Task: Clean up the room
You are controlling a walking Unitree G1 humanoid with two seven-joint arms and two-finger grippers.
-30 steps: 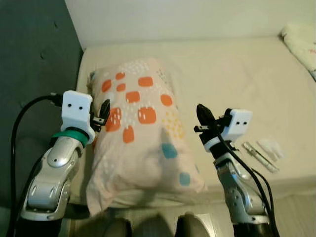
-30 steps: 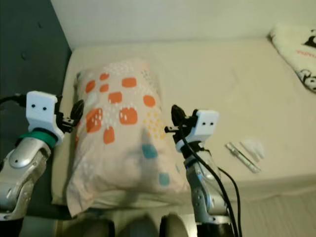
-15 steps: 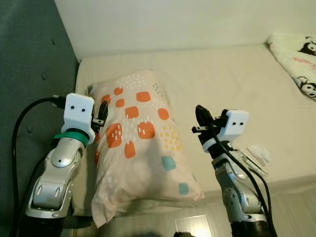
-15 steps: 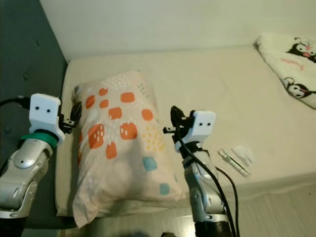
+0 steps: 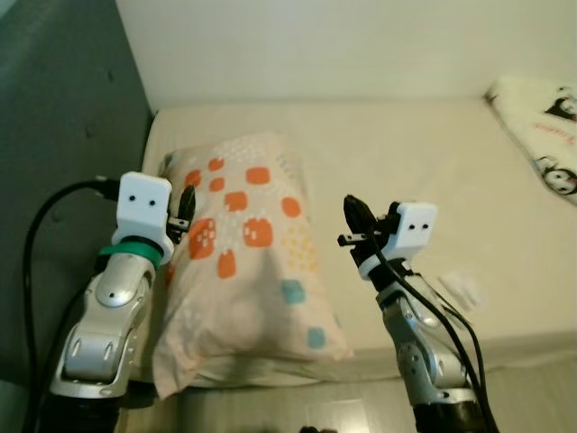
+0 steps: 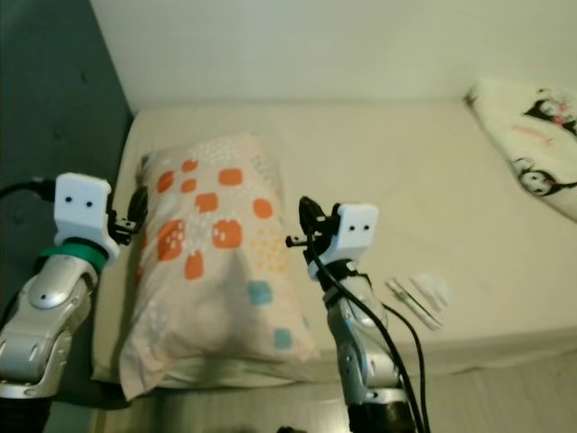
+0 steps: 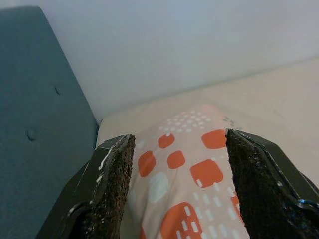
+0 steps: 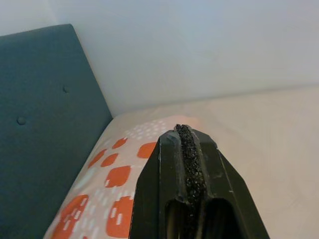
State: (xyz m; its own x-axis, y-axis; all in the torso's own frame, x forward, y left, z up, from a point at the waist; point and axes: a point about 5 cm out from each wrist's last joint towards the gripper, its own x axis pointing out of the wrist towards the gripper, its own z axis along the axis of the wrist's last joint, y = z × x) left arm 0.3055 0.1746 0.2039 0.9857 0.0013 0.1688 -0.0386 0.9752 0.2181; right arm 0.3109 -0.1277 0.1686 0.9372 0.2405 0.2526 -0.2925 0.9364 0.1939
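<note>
A pale pink pillow (image 5: 248,253) with orange, yellow and blue patches lies lengthwise on the cream bed (image 5: 406,153), near the headboard side. My left gripper (image 5: 185,210) hovers at the pillow's left edge, open, with nothing between its fingers (image 7: 107,191); the pillow (image 7: 189,174) shows between them. My right gripper (image 5: 353,221) is raised just off the pillow's right side, shut and empty; the pressed pads (image 8: 188,167) show in the right wrist view.
A teal padded headboard (image 5: 63,135) runs along the left. A white blanket with cartoon prints (image 5: 541,113) lies at the far right. A small clear wrapper and white scrap (image 5: 460,290) rest near the bed's front edge. White wall behind.
The camera has pulled back and shifted, so the floor edge and the blanket corner show differently. Both arms have risen a little beside the pillow.
</note>
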